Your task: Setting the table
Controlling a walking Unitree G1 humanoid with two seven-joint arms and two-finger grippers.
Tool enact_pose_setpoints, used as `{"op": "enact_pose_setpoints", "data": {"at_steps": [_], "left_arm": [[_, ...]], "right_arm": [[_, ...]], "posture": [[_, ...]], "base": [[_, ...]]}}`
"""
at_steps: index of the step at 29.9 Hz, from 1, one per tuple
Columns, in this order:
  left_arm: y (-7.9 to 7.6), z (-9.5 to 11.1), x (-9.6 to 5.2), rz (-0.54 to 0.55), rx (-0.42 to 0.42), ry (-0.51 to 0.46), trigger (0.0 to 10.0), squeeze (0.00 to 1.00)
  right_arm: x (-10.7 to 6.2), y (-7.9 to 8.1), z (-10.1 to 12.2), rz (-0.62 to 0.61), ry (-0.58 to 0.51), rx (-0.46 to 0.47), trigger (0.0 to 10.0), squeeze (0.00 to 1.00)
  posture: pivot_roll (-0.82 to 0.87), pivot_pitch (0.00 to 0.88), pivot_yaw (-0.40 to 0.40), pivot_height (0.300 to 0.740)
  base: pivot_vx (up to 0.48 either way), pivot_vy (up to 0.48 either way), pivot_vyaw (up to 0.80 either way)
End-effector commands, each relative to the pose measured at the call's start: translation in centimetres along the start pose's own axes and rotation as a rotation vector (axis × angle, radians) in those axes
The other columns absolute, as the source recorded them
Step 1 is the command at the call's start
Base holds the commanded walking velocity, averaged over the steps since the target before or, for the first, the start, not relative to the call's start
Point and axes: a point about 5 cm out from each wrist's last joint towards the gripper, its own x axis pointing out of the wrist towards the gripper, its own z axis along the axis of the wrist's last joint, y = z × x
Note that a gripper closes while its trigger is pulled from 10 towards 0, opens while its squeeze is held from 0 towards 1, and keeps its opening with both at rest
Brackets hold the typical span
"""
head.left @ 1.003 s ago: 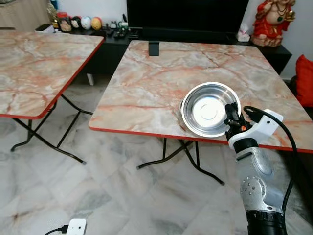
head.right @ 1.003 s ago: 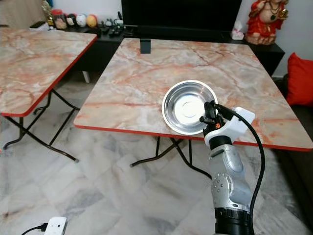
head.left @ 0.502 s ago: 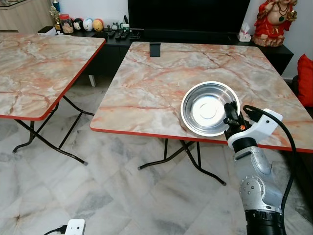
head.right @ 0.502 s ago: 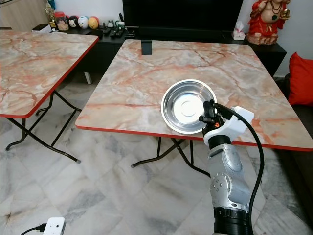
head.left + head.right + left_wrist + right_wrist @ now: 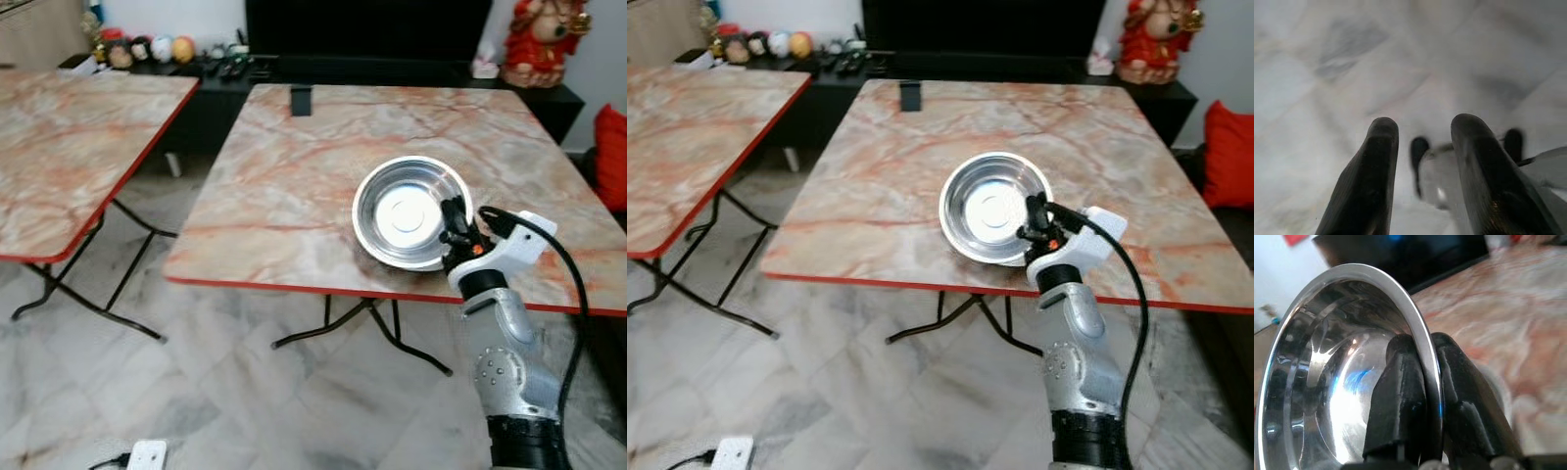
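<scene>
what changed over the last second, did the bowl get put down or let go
No. The right gripper stays shut on the rim of the steel bowl, one finger inside and one outside, over the near edge of the marble table. The bowl has moved a little up and farther in over the table; the small shift across the pictures comes only partly from the camera moving. The left gripper hangs open over the floor.

A red figurine (image 5: 542,41) stands at the upper right on a black cabinet (image 5: 392,70), small round toys (image 5: 147,49) line the upper left, a red cushion (image 5: 1229,155) sits at right, and a white power strip (image 5: 147,454) lies on the marble floor (image 5: 245,401).
</scene>
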Motion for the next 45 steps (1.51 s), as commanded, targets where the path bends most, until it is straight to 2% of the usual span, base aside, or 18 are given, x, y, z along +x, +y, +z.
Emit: {"op": "enact_pose_setpoints", "data": {"at_steps": [1,15,19,25,35,36,37,38,41,42,44,45], "left_arm": [[1.1,-0.6,-0.4,0.026,0.002,0.028,10.0,0.0],[1.4,-0.2,-0.3,0.04,-0.008,0.023,10.0,0.0],[1.6,-0.3,-0.4,0.042,-0.013,0.025,10.0,0.0],[1.4,-0.4,-0.3,0.037,-0.013,0.029,10.0,0.0],[0.4,-0.6,-0.2,0.018,-0.009,0.039,10.0,0.0],[0.4,-0.6,-0.2,0.018,-0.009,0.038,10.0,0.0],[0.3,-0.6,-0.1,0.015,-0.009,0.038,10.0,0.0],[0.3,-0.6,-0.1,0.015,-0.009,0.038,10.0,0.0],[0.3,-0.6,-0.1,0.013,-0.009,0.038,10.0,0.0],[0.3,-0.6,-0.1,0.013,-0.009,0.038,10.0,0.0],[0.3,-0.6,-0.1,0.011,-0.009,0.039,10.0,0.0],[0.3,-0.6,-0.1,0.011,-0.009,0.039,10.0,0.0]], "right_arm": [[0.4,1.3,0.5,0.043,-0.029,0.001,10.0,0.0],[0.8,1.4,0.9,0.044,-0.037,0.004,10.0,0.0],[0.8,2.1,0.6,0.108,0.006,-0.009,10.0,0.0],[0.8,1.9,-0.1,0.115,0.064,-0.066,10.0,0.0],[0.3,1.9,-0.6,0.126,0.127,-0.064,10.0,0.0],[0.2,1.9,-0.6,0.123,0.139,-0.064,10.0,0.0],[0.0,1.8,-1.1,0.12,0.198,-0.056,10.0,0.0],[0.0,1.8,-1.1,0.12,0.198,-0.056,10.0,0.0],[-0.2,1.2,-1.8,0.064,0.297,-0.045,10.0,0.0],[-0.2,1.2,-1.8,0.064,0.297,-0.045,10.0,0.0],[-0.4,0.5,-2.0,0.021,0.338,0.032,10.0,0.0],[-0.4,0.5,-2.0,0.021,0.338,0.032,10.0,0.0]], "posture": [[-0.01,0.0,-0.023,0.736],[-0.02,0.0,-0.025,0.736],[-0.02,0.0,-0.027,0.736],[-0.03,0.0,-0.03,0.736],[-0.04,0.0,-0.03,0.736],[-0.04,0.0,-0.03,0.736],[-0.04,0.0,-0.029,0.736],[-0.04,0.0,-0.029,0.736],[-0.04,0.0,-0.032,0.736],[-0.04,0.0,-0.032,0.736],[-0.05,0.0,-0.032,0.736],[-0.05,0.0,-0.032,0.736]], "base": [[0.266,0.0,0.0],[0.269,0.0,0.0],[0.269,0.0,0.0],[0.273,0.0,0.0],[0.0,0.0,0.0],[0.0,0.0,0.0],[0.0,0.0,0.0],[0.0,0.0,0.0],[0.0,0.0,0.0],[0.0,0.0,0.0],[0.0,0.0,0.0],[0.0,0.0,0.0]]}}
